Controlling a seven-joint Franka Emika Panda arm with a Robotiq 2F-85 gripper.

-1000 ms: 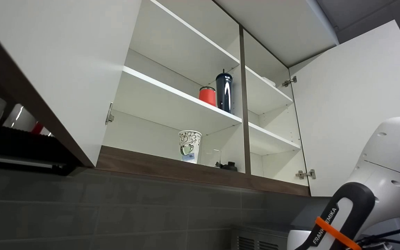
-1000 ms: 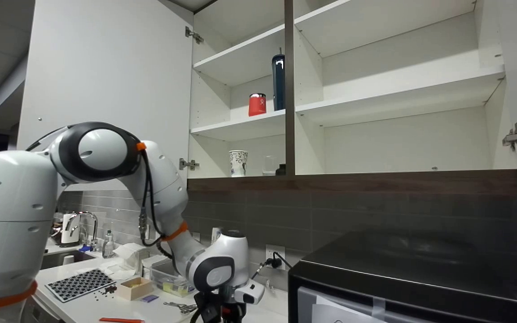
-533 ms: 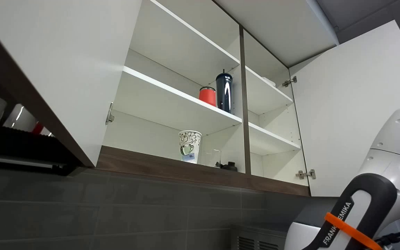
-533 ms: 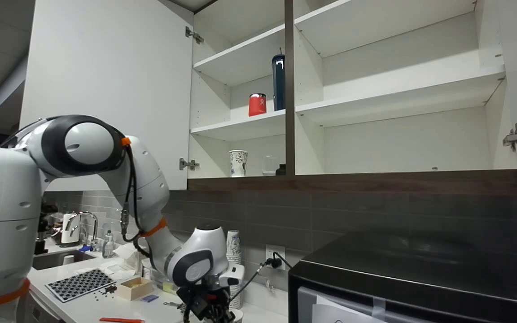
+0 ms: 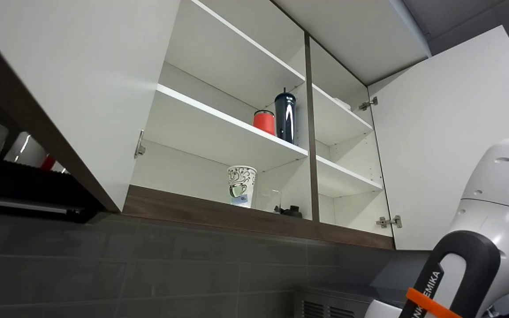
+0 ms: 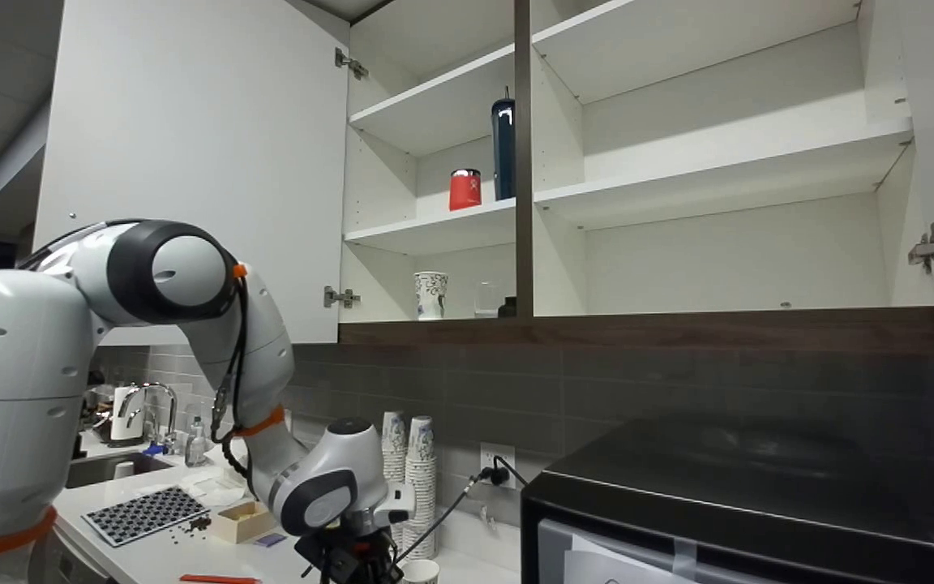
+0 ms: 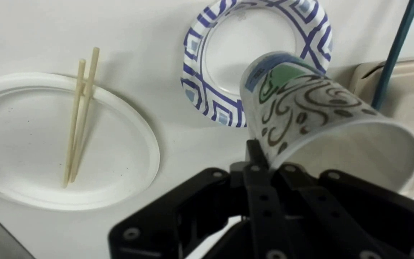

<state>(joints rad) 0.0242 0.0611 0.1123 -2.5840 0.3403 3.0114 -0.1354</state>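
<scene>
Beyond the hand, closed on its rim, a patterned paper cup juts out tilted.

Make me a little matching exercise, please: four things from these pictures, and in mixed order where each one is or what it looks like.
1. Chopsticks
2. Round plate
3. Red tumbler
4. Paper cup in the wrist view

A. Standing on a cabinet shelf
B. Held by the gripper
C. Lying on the oval plate, ends past its rim
D. Rim with a purple-blue pattern

Pairs: 1-C; 2-D; 3-A; 4-B
</scene>
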